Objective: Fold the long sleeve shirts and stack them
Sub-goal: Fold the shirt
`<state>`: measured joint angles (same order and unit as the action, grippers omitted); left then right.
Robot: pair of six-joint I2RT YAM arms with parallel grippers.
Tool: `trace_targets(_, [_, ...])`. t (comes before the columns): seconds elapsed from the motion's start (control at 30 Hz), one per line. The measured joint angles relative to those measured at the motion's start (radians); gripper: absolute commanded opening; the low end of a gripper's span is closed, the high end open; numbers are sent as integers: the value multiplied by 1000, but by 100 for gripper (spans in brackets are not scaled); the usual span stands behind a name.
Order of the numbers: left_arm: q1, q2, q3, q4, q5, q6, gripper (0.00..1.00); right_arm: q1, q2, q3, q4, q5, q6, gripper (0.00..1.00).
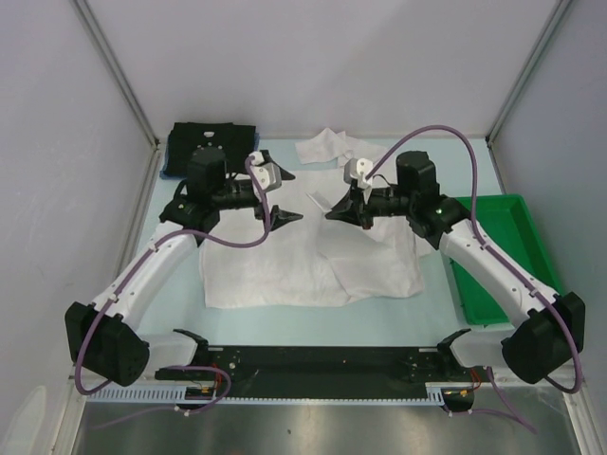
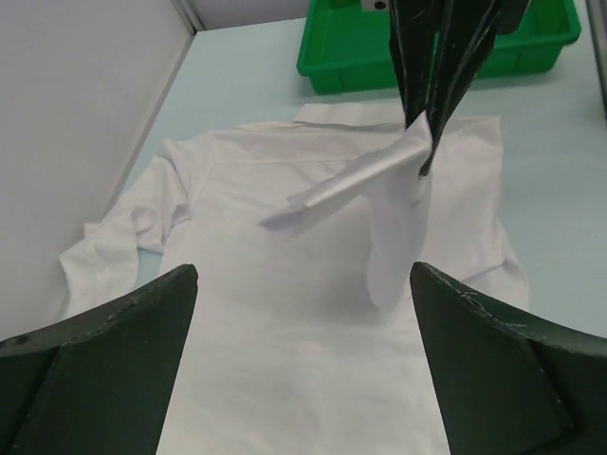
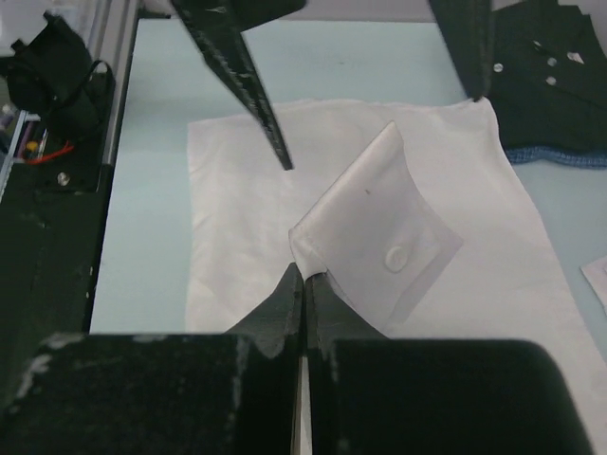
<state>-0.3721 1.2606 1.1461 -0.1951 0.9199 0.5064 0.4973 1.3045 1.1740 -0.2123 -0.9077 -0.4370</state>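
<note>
The white long sleeve shirt (image 1: 285, 270) lies spread flat on the table; it also shows in the left wrist view (image 2: 285, 322) and the right wrist view (image 3: 237, 190). My right gripper (image 1: 331, 214) is shut on the shirt's buttoned sleeve cuff (image 3: 379, 237) and holds it lifted above the shirt body (image 2: 360, 185). My left gripper (image 1: 295, 196) is open and empty, hovering above the shirt and facing the right gripper. The black shirt (image 1: 211, 144) lies folded at the back left on the blue shirt (image 1: 169, 171), of which only an edge shows.
A green plastic tray (image 1: 517, 227) stands at the right by the right arm. A crumpled white cloth part (image 1: 327, 147) lies at the back centre. Grey walls close in the left, right and back sides.
</note>
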Motion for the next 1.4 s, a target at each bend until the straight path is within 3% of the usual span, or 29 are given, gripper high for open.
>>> trace_targets(0.1, [-11,0,-4,-14,17,105,99,21,-27,0,-45,-17,-73,0])
trace_targets(0.2, [-27,-1,-5,-26,34,201,89,28,-51,-1,-73,-26,-126,0])
trace_targets(0.33, [-65,14,3,-39,67,270,56,37,-56,-1,-84,-29,-166,0])
trace_targets(0.4, [-88,28,16,-55,76,304,46,41,-56,-1,-89,-29,-175,1])
trace_targets(0.43, [-100,35,24,-64,79,322,25,44,-56,-1,-92,-29,-182,1])
trace_targets(0.5, [-115,48,47,-91,80,348,5,47,-56,-1,-103,-29,-194,6])
trace_targets(0.53, [-119,54,60,-105,77,356,0,47,-57,-1,-112,-28,-200,11])
trace_targets(0.57, [-121,62,82,-125,71,367,0,47,-58,-1,-120,-25,-204,36])
trace_targets(0.63, [-122,73,130,-164,43,375,0,40,-66,-5,-127,-17,-200,57])
trace_targets(0.67, [-122,77,154,-182,23,376,0,33,-74,-13,-126,-10,-198,73])
trace_targets(0.77, [-123,93,241,-259,-25,375,0,18,-96,-33,-119,20,-138,88])
trace_targets(0.83, [-136,116,316,-316,-77,369,0,16,-100,-35,-94,54,-76,90])
trace_targets(1.03, [-219,215,488,-460,-235,335,0,68,-75,-34,11,188,106,83])
trace_targets(1.1, [-230,241,516,-499,-269,325,0,81,-58,-34,34,234,146,74])
trace_targets(1.2, [-236,261,533,-549,-310,309,0,88,-26,-33,71,299,178,49])
trace_targets(1.23, [-236,262,537,-561,-316,306,0,88,-12,-31,80,318,184,34])
trace_targets(1.3, [-237,264,546,-589,-325,302,0,88,10,-27,95,349,184,19])
trace_targets(1.33, [-237,264,550,-601,-327,298,0,88,17,-27,100,364,189,1])
trace_targets(1.37, [-237,264,552,-609,-330,294,3,88,20,-27,102,376,187,0])
trace_targets(1.4, [-238,264,552,-615,-332,290,12,88,21,-27,106,381,176,0])
